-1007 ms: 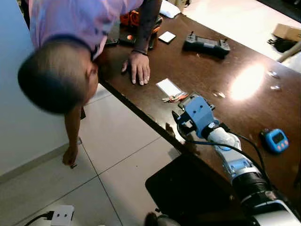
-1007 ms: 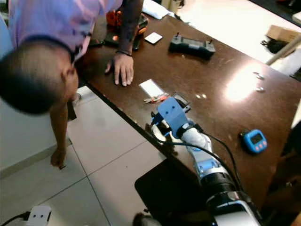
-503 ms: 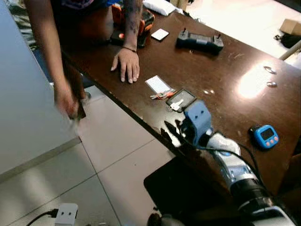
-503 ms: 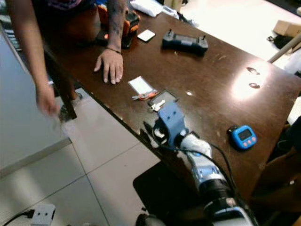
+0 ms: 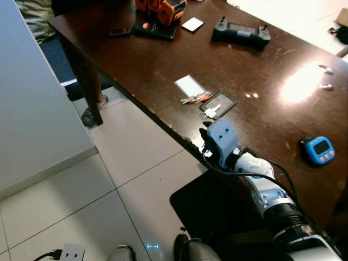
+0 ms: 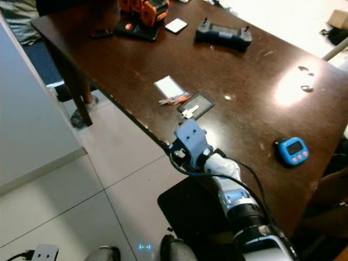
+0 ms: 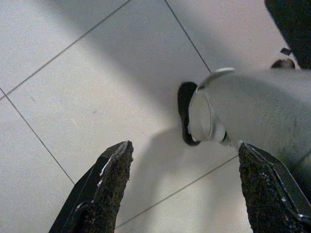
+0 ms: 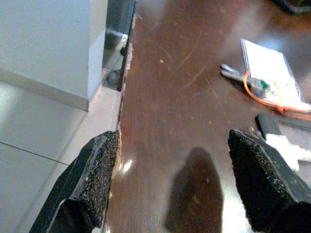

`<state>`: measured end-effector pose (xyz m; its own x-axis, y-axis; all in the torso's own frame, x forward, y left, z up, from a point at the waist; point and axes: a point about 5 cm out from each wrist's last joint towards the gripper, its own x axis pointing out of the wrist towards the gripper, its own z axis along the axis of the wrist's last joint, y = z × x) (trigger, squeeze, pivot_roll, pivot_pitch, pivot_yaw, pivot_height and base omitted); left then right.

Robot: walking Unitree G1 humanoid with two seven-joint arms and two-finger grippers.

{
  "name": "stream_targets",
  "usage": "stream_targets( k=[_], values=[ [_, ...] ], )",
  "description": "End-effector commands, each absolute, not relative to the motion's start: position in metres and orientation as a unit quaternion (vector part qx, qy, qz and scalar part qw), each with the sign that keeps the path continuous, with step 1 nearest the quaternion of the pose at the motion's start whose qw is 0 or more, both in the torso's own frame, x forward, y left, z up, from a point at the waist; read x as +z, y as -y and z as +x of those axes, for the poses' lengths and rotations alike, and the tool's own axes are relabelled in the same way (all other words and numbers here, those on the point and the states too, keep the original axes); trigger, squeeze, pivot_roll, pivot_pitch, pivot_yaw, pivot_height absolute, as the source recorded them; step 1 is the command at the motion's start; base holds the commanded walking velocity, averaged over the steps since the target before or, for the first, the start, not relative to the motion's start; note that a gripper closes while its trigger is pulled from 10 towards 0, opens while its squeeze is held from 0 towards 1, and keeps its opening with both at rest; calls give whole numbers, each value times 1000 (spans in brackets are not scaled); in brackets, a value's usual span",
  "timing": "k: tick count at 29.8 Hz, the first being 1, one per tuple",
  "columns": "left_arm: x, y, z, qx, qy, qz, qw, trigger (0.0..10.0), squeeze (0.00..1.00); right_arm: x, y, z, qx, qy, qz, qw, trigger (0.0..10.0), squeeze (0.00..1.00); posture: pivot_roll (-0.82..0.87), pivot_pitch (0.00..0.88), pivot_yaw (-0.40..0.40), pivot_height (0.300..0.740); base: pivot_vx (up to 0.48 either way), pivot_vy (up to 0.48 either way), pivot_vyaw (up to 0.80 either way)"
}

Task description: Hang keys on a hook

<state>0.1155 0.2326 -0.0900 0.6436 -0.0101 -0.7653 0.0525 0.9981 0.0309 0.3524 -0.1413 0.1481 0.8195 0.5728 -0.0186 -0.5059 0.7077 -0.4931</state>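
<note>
A: Where's the right hand?
B: Fingers spread, empty, low over the table edge, prob lined up to reach in.
A: Keys?
B: Flat on table beside a white card, ahead of the hand, near, not touching. Left hand spread too, idle over floor.

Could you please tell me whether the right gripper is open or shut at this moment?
Open. In the right wrist view the right gripper has its two black fingers spread wide apart with only the brown table between them, holding nothing.

One key bunch, one remote
</note>
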Motion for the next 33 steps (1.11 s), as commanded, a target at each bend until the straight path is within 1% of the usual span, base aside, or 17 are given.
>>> stream_targets(
  k=[1, 4, 8, 10, 11, 12, 14, 15, 18, 19, 22, 23, 24, 25, 26, 28, 33],
  values=[
    [-97, -229, 94, -32, -454, 24, 890, 10000, 0, 161, 160, 359, 229, 82, -253, 936, 10000, 0, 137, 266, 17, 740, 0, 0, 0],
    [-97, -232, 90, -32, -454, 27, 890, 10000, 0, 171, 162, 360, 211, 106, -264, 935, 10000, 0, 142, 276, 25, 740, 0, 0, 0],
    [-97, -234, 88, -31, -456, 29, 889, 10000, 0, 187, 162, 362, 201, 143, -208, 946, 10000, 0, 145, 276, 28, 740, 0, 0, 0],
    [-96, -237, 87, -30, -457, 30, 888, 10000, 0, 212, 159, 360, 209, 194, -92, 954, 10000, 0, 144, 275, 31, 740, 0, 0, 0],
    [-96, -237, 87, -30, -457, 30, 888, 10000, 0, 212, 159, 360, 209, 194, -92, 954, 10000, 0, 144, 275, 31, 740, 0, 0, 0],
    [-96, -237, 87, -30, -458, 30, 888, 10000, 0, 220, 159, 359, 213, 211, -51, 953, 10000, 0, 144, 275, 31, 740, 0, 0, 0],
    [-96, -237, 87, -30, -458, 30, 888, 10000, 0, 220, 159, 359, 213, 211, -51, 953, 10000, 0, 144, 275, 31, 740, 0, 0, 0],
    [-96, -237, 87, -30, -458, 31, 888, 10000, 0, 232, 159, 356, 221, 232, 12, 947, 10000, 0, 142, 275, 33, 740, 0, 0, 0],
    [-96, -237, 87, -30, -458, 31, 888, 10000, 0, 232, 159, 356, 221, 232, 12, 947, 10000, 0, 142, 275, 33, 740, 0, 0, 0],
    [-96, -237, 88, -33, -458, 32, 888, 10000, 0, 237, 160, 355, 225, 236, 44, 944, 10000, 0, 141, 278, 34, 740, 0, 0, 0],
    [-96, -237, 88, -33, -458, 32, 888, 10000, 0, 237, 160, 355, 225, 236, 44, 944, 10000, 0, 141, 278, 34, 740, 0, 0, 0],
    [-96, -236, 89, -35, -457, 33, 888, 10000, 0, 228, 165, 358, 206, 205, 7, 957, 10000, 0, 144, 284, 34, 740, 0, 0, 0],
    [-96, -236, 89, -35, -457, 33, 888, 10000, 0, 228, 165, 358, 206, 205, 7, 957, 10000, 0, 144, 284, 34, 740, 0, 0, 0],
    [-96, -236, 89, -37, -457, 33, 888, 10000, 0, 214, 171, 360, 180, 165, -70, 967, 10000, 0, 147, 293, 40, 740, 0, 0, 0],
    [-96, -236, 89, -37, -457, 33, 888, 10000, 0, 214, 171, 360, 180, 165, -70, 967, 10000, 0, 147, 293, 40, 740, 0, 0, 0],
    [-96, -236, 84, -45, -458, 39, 887, 10000, 0, 196, 183, 362, 149, 116, -178, 966, 10000, 0, 153, 317, 53, 740, 0, 0, 0],
    [-96, -238, 77, -51, -460, 44, 885, 10000, 0, 189, 187, 363, 145, 91, -225, 959, 10000, 0, 159, 334, 61, 740, 0, 0, 0]
  ],
)
